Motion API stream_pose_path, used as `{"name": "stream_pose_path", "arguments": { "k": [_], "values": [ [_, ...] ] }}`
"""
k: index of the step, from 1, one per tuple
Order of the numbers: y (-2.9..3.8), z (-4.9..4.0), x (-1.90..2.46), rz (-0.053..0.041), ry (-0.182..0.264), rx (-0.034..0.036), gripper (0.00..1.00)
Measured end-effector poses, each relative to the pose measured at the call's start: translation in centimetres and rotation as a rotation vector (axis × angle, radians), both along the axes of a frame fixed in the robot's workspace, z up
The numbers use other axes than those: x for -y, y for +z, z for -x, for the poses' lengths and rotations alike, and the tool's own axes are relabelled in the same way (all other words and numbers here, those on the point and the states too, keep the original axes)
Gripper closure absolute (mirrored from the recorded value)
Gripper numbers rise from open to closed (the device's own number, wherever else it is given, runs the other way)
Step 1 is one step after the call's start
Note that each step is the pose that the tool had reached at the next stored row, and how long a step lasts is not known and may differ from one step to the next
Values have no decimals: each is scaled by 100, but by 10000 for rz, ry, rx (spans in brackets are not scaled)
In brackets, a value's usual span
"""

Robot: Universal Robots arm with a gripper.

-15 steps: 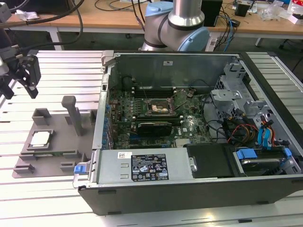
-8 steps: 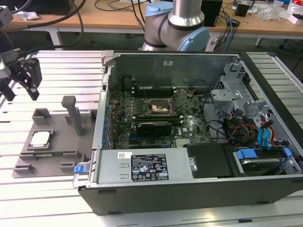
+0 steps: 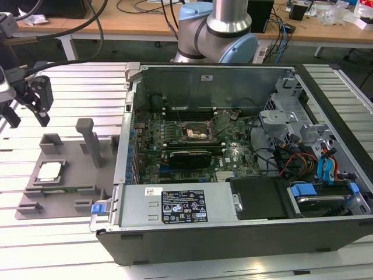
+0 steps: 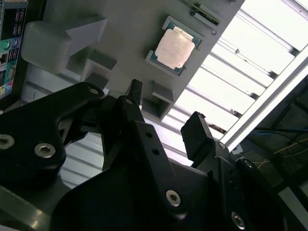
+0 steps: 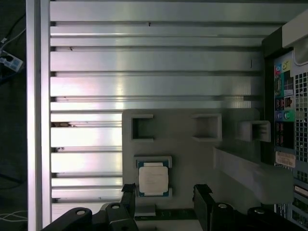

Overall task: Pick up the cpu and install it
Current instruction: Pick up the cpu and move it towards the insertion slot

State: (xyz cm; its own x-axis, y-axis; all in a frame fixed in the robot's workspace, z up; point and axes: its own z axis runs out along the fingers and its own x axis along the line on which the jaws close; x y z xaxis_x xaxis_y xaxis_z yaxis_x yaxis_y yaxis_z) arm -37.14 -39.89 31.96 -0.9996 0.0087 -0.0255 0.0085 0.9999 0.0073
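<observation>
- gripper (image 3: 27, 118) at far left of the exterior view, hanging over the slatted alu table (image 3: 76, 76), up and to the left of the fixture. jaws part open, nothing between them (same in both wrist views: (image 4: 166, 113), (image 5: 165, 192)).
- grey fixture plate (image 3: 73, 169) flat on the table, just beside the pc case's left wall. has raised holders and one tall upright post (image 3: 87, 140).
- cpu (image 3: 49, 170) lies flat in its square nest near the fixture's left edge, pale metal top up. not touched by the gripper. in the first wrist view the cpu (image 5: 153, 178) sits in line w/ the gap between the fingertips, just beyond them; in the second wrist view the cpu (image 4: 174, 45) is well apart from the fingers (image 4: 136, 94).
- thin green strip (image 4: 202, 10) in the fixture near the cpu, second wrist view.
- pc case (image 3: 204, 81) lies open, side panel off, mobo facing up.
- cpu socket (image 3: 195, 131) approx mid-board, metal frame around it; can't tell if open or latched.
- arm base (image 3: 215, 29) behind the case.
</observation>
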Motion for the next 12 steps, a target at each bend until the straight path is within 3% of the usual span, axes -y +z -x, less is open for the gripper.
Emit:
{"name": "stream_pose_path", "arguments": {
  "k": [12],
  "values": [
    [-92, 0, 0, 0, -1, 0, 40]
  ]
}}
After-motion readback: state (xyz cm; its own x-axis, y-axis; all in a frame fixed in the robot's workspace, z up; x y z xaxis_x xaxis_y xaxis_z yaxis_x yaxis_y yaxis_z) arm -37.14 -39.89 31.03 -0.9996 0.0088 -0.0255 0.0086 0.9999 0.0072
